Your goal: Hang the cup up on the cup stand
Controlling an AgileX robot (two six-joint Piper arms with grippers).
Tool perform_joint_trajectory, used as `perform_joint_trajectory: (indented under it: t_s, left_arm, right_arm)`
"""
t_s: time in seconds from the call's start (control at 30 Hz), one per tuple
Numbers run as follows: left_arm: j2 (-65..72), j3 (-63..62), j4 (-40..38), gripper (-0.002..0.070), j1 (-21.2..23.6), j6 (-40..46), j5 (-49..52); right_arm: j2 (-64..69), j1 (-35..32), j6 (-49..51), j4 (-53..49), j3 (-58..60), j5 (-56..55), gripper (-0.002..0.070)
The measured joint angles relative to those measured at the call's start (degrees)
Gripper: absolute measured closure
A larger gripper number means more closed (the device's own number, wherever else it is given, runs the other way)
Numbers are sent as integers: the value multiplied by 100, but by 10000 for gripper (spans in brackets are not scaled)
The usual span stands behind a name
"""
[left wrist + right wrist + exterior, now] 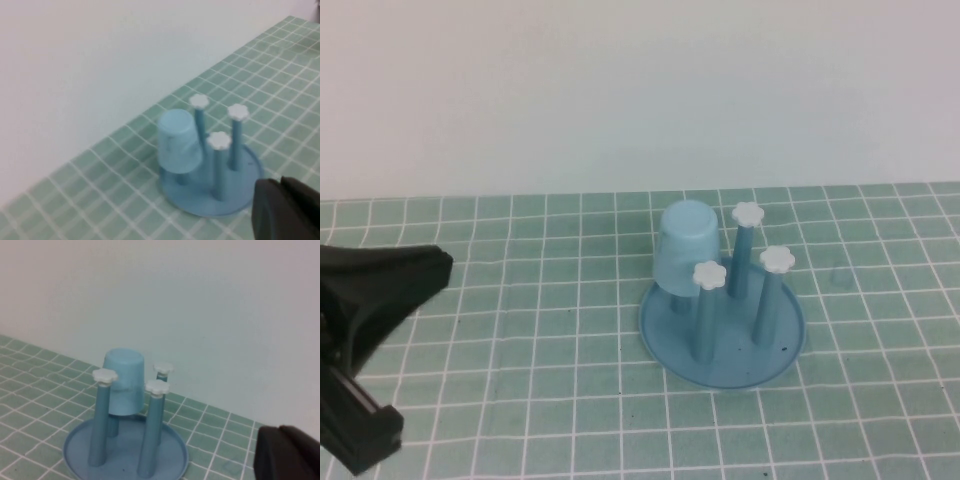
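The light-blue cup [685, 250] sits upside down over the back-left peg of the cup stand [772, 358], clear of both grippers. The stand's other three pegs show their white flower knobs. The cup [177, 142] and the stand's round base [200, 201] also show in the left wrist view. My left gripper [442, 266] is shut and empty, well to the left of the stand. In its own view the left gripper [280, 184] is a dark shape near the base's rim. My right gripper [278, 431] is shut and empty, off to one side of the cup [124, 382] and the stand [120, 462]. It is out of the high view.
The stand rests on a green tiled mat [570, 380] with a white grid. A plain white wall [640, 90] runs along the back edge of the table.
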Motion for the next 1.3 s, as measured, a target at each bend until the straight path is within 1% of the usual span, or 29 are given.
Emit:
perform_joint_trajectory:
  t_s: [0.07,0.13,0.3,0.4,0.47,0.53,0.67,0.73,0.77,0.83,0.9,1.3]
  left_arm:
    - [-153,88,453,676,26,28,-212]
    - [-492,409,635,676,276,28,-531]
    - [-1627,1903,322,676,1483,28,-1812]
    - [-2257,2987,102,676,1929,28,-2505]
    - [-2646,3664,-54,676,2073,28,-2884]
    - [-3034,4203,-68,676,2098,28,-3056]
    - [-3713,5032,-19,676,2134,28,-3047]
    - [-3995,5027,101,676,2148,63,-2795]
    - [-4115,4995,305,676,2148,166,-2526]
    - [-4102,5012,522,676,2171,263,-1952]
    - [-4102,5023,560,676,2184,278,-1567]
    - [-4102,5023,517,676,2184,282,-1524]
  right_arm:
    - [0,0,0,0,0,13,677]
    - [0,0,0,10,0,13,678]
    - [0,0,0,10,0,2,677]
    - [0,0,0,10,0,2,678]
    - [0,0,0,10,0,2,678]
    - [0,0,0,10,0,2,678]
    - [0,0,0,10,0,2,678]
    - [0,0,0,10,0,2,678]
    - [0,0,0,10,0,2,678]
    - [0,0,0,10,0,2,678]
    - [0,0,0,10,0,2,678]
    - [0,0,0,10,0,2,678]
